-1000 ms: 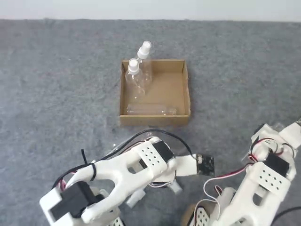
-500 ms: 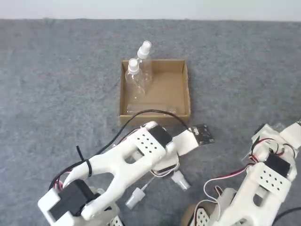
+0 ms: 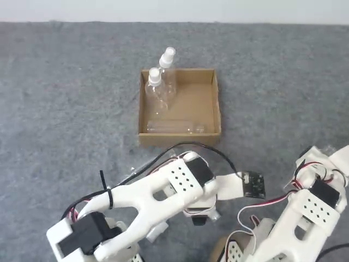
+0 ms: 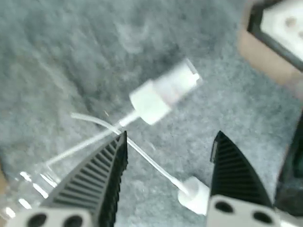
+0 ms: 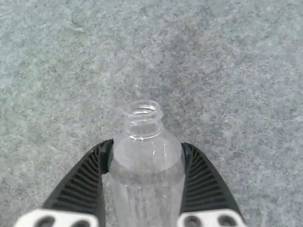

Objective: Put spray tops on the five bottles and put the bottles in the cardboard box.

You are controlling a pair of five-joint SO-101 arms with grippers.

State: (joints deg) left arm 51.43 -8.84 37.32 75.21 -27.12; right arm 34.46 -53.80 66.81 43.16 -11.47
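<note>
Table [image 3: 65, 98] of grey, carpet-like cloth carries everything. The white left arm [image 3: 163, 196] stretches across the near side and the right arm [image 3: 311, 213] stands at the near right corner.

The cardboard box [image 3: 218, 103] sits in the middle, open at the top. It holds three clear bottles. Two stand upright in its back left corner, each with a white spray top: the nearer bottle [image 3: 155, 87] and the rear bottle [image 3: 167, 60] close behind it. The third bottle [image 3: 174, 127] lies on its side along the front wall.

The right end effector [image 5: 147, 145] is clamped around an uncapped bottle [image 5: 144, 165], whose open neck sticks out past the fingers.

The left end effector [image 4: 172, 137] is spread wide above the table. Below it lies a loose spray top [image 4: 163, 92] with its thin tube, and a second spray top [image 4: 194, 198] lies close by.
</note>
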